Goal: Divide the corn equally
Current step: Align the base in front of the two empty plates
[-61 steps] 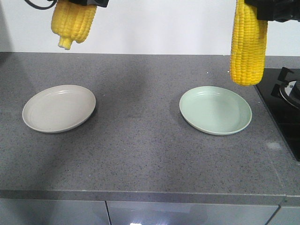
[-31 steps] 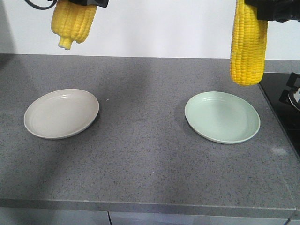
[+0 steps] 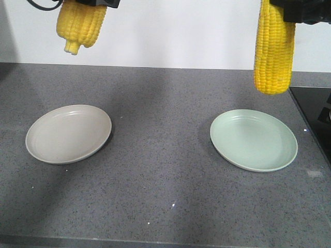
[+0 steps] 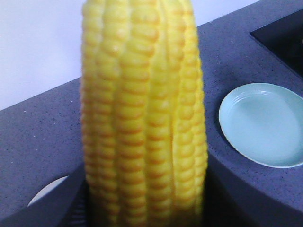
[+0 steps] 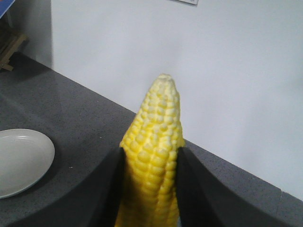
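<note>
Two yellow cobs of corn hang in the air over a grey counter. My left gripper (image 3: pixel 92 2) at the top left is shut on one cob (image 3: pixel 80 26), above and behind the beige plate (image 3: pixel 69 133). That cob (image 4: pixel 144 118) fills the left wrist view, with dark fingers (image 4: pixel 83 208) at both its sides. At the top right, my right gripper (image 3: pixel 302 10) is shut on a long cob (image 3: pixel 274 51), which hangs above the far edge of the mint-green plate (image 3: pixel 253 139). In the right wrist view my fingers (image 5: pixel 110 189) clamp a cob (image 5: pixel 154 142) with a tapered tip. Both plates hold nothing.
A black hob (image 3: pixel 316 111) is set into the counter at the right edge, also seen as the hob (image 4: pixel 284 42) behind the green plate (image 4: pixel 265 124). A white wall (image 3: pixel 181 31) closes the back. The counter's front edge (image 3: pixel 155 243) runs along the bottom.
In the front view the plates and counter have slid down and to the right, and the hob has nearly left the frame. Both cobs keep their places in the frame, still gripped.
</note>
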